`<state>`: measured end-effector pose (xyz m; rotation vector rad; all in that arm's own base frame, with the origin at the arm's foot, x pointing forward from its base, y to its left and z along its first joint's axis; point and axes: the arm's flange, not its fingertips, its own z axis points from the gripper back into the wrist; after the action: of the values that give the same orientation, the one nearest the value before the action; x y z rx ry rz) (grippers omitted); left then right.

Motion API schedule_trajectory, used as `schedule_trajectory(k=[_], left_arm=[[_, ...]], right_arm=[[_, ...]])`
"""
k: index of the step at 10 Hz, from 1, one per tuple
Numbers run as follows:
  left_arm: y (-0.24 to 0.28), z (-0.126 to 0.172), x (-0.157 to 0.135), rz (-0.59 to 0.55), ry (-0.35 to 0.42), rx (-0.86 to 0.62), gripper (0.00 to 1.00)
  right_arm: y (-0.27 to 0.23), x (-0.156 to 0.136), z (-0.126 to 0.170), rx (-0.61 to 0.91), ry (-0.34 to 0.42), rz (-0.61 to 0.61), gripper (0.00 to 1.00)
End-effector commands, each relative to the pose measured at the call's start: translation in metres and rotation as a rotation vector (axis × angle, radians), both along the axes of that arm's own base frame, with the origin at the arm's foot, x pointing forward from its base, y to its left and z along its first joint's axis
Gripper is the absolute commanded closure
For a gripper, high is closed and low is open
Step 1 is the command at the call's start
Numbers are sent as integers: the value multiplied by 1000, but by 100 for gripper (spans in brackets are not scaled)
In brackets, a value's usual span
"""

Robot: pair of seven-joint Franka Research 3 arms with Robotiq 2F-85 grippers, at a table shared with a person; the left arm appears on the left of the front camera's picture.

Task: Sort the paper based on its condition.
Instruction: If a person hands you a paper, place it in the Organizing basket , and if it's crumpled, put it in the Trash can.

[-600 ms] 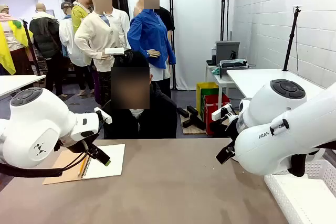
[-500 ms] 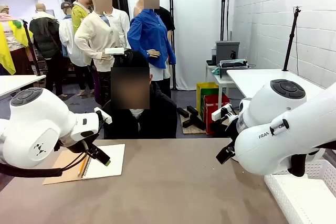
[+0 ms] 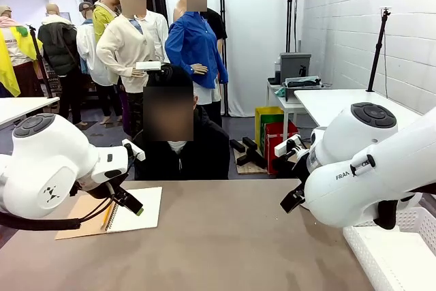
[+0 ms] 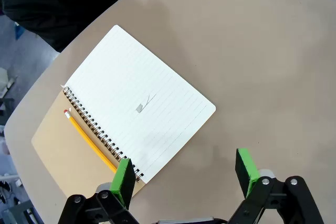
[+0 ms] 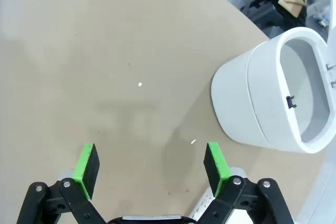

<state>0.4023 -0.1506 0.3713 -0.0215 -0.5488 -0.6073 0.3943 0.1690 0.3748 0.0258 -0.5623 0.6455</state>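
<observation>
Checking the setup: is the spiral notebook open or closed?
Open: the notebook shows a lined page, tan cover spread beside it under a pencil.

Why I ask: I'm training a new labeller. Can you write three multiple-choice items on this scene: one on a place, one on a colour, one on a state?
1. Where does the pencil lie?
A. in a white bin
B. on the tan cover of the spiral notebook, beside the spiral
C. in the person's hand

2. What colour are the pads on the right gripper?
A. green
B. red
C. blue

3. How do the jaws of the left gripper stand?
A. shut on the pencil
B. shut on a page
C. open, holding nothing

Key:
1 B: the left wrist view shows it along the wire binding on the tan cover.
2 A: both pads are bright green in the right wrist view.
3 C: bare table shows between the spread jaws.
</observation>
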Motion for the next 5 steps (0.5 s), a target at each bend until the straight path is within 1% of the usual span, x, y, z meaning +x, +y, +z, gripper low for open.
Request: schedule_trajectory(k=[1,5], left_arm=[[0,0,0,1,0,0,0],[0,0,0,1,0,0,0]], right_arm=[[0,0,0,0,0,0,0],[0,0,0,0,0,0,0]])
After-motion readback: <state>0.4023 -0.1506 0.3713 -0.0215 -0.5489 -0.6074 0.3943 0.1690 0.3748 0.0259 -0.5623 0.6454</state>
